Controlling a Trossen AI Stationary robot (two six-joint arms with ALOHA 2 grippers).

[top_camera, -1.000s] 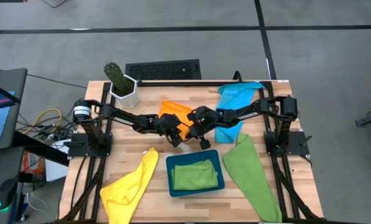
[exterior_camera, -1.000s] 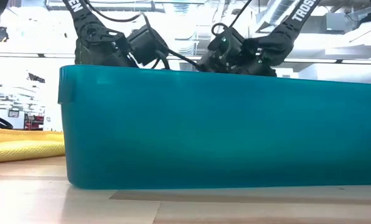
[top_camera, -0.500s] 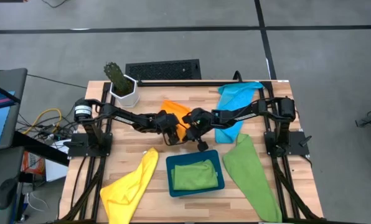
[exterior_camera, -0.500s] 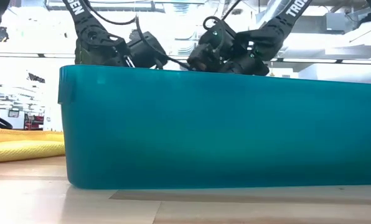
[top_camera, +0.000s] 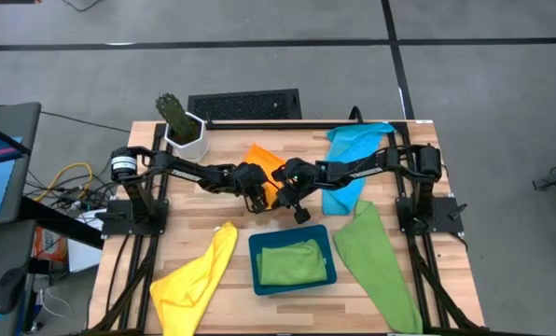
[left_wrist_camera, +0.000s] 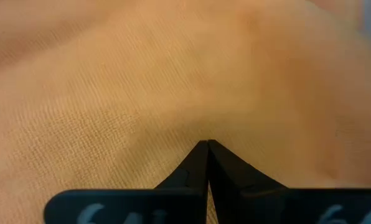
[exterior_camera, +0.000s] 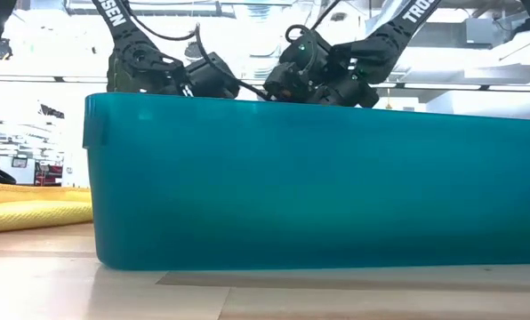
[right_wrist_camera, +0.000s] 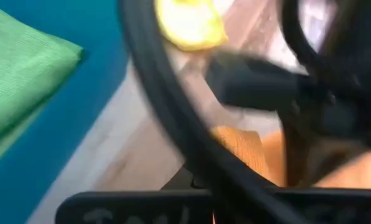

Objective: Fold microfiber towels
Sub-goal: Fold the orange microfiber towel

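Mid-table, both arms' closed fingers [left_wrist_camera: 206, 163] pinch the orange towel [top_camera: 262, 161].

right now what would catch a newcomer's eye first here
Both arms meet at the table's middle, left gripper and right gripper shut on the orange towel. Just in front sits a teal tray holding a folded green towel, with a yellow towel spread to its left.

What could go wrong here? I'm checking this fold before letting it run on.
Both grippers, left and right, are shut on the orange towel with the arms nearly touching, so they could collide or tangle in a cable. The towel is bunched, so the fold may come out uneven. The tray sits just in front; the right wrist could bump it.
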